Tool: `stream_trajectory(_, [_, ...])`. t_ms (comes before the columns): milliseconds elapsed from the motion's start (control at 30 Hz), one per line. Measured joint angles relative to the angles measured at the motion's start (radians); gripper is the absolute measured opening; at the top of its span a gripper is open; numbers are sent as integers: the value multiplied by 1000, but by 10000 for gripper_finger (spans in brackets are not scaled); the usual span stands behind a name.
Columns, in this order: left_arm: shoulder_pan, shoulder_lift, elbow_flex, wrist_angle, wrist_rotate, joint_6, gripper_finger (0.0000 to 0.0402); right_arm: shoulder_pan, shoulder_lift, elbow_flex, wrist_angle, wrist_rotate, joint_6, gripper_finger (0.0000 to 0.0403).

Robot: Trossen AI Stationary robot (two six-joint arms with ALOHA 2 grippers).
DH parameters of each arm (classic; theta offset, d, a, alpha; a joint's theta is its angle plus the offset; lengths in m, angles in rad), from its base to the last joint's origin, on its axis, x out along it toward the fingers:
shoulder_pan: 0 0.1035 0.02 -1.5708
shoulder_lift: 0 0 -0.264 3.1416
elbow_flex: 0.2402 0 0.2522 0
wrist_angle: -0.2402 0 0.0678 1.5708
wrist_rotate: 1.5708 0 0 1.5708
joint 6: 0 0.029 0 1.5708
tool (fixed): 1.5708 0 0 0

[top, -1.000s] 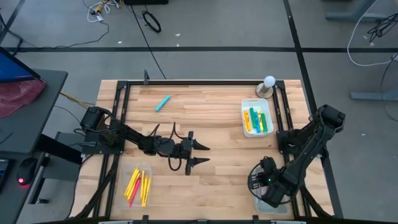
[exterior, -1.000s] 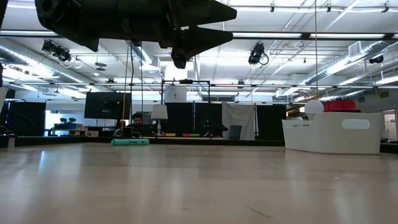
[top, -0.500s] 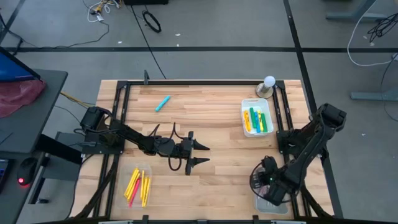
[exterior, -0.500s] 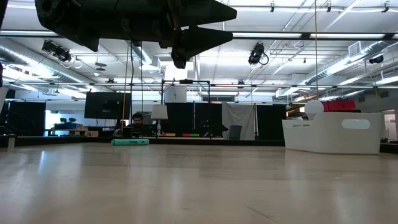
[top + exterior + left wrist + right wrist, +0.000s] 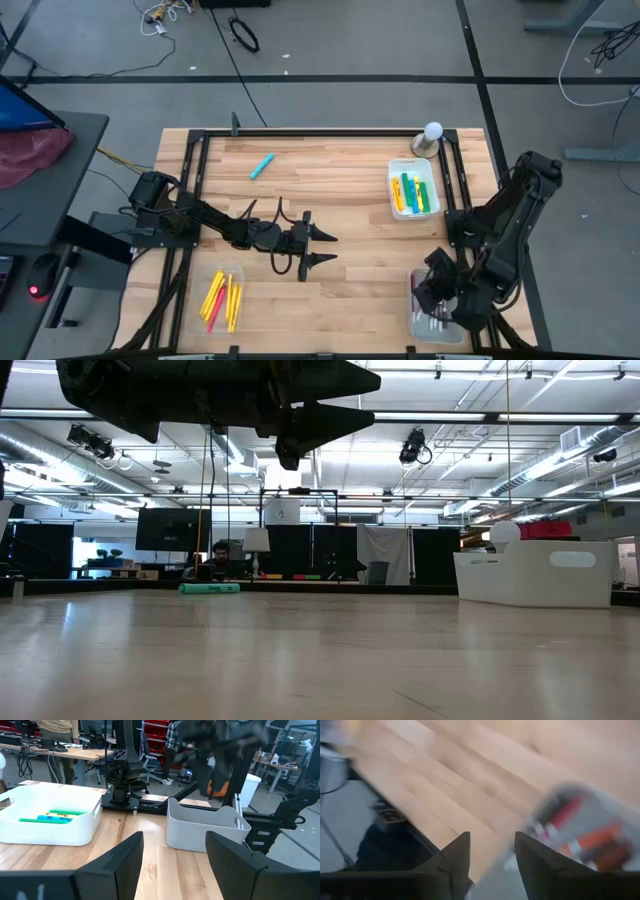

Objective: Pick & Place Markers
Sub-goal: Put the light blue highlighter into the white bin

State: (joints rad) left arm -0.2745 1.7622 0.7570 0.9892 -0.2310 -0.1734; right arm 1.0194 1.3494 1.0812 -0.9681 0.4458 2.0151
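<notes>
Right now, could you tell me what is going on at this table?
The robot is sorting markers into trays. The right pincer is over the clear tray at the table's near right corner, fingers apart and empty. The left pincer waits open mid-table. One light blue marker lies loose at the back; yellow and red markers fill a near-left tray.

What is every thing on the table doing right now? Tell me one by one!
Left end effector: open, empty, above the table's middle.
Right end effector: open, empty, by the near right tray.
Near right tray: holds red, orange and dark markers.
Far right tray: holds yellow, green and blue markers.
Light blue marker: lying alone on the table.
Left tray: holds yellow and red markers.
</notes>
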Motion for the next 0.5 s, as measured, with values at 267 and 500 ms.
stream_trajectory(267, [3,-5,0,-7,-61,-82,222,-72,-13,12,108,532,-499,144])
stream_trajectory(500, [9,-165,-1,-455,-365,-90,222,-206,-12,-110,455,814,-891,143])
